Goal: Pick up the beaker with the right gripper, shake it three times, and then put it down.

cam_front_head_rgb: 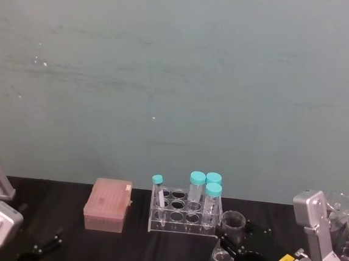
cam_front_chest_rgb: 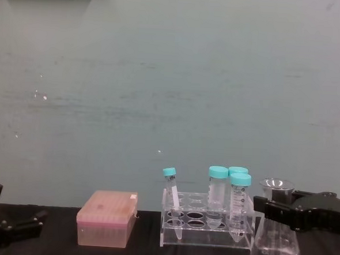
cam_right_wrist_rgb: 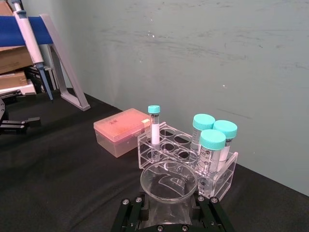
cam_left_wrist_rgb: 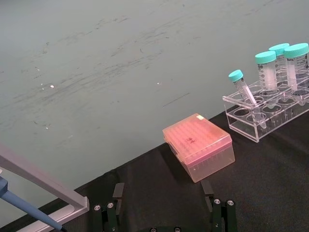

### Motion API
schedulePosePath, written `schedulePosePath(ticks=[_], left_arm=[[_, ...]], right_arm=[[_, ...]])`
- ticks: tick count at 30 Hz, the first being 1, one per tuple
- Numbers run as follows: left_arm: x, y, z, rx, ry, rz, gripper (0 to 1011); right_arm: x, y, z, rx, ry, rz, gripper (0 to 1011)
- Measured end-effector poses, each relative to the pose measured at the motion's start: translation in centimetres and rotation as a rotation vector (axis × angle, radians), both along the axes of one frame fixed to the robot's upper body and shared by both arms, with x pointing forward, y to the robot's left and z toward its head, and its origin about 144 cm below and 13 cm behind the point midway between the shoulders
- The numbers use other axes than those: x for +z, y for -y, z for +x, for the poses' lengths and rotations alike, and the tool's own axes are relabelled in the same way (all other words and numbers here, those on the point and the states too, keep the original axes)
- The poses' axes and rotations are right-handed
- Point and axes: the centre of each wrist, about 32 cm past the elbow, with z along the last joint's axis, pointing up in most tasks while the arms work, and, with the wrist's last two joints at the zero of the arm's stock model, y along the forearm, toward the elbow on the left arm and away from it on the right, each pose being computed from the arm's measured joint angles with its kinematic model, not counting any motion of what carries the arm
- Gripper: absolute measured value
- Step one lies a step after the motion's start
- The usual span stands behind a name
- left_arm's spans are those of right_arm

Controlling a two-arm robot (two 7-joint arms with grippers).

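The flask (cam_front_head_rgb: 227, 252) stands near the worktop's (cam_front_head_rgb: 170, 252) right front corner, my right gripper (cam_front_head_rgb: 236, 241) clenched on its neck.

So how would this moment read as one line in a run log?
right gripper: around beaker neck | beaker: upright by tube rack | left gripper: idle, open

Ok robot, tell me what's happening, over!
Right gripper closed round beaker neck. Left gripper open, parked low left. Tube rack close beside beaker.
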Motion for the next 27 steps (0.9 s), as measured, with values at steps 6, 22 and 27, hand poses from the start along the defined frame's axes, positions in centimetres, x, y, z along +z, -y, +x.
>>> schedulePosePath(ticks=[6, 22, 27], left_arm=[[0.00, 0.00, 0.00, 0.000, 0.000, 0.000, 1000], [0.00, 0.00, 0.00, 0.000, 0.000, 0.000, 1000], [0.00, 0.00, 0.00, 0.000, 0.000, 0.000, 1000]], right_arm=[[-0.01, 0.01, -0.01, 0.000, 0.000, 0.000, 453], [-0.04, 0.03, -0.05, -0.001, 0.000, -0.001, 604], [-0.02, 0.02, -0.05, -0.001, 0.000, -0.001, 742]])
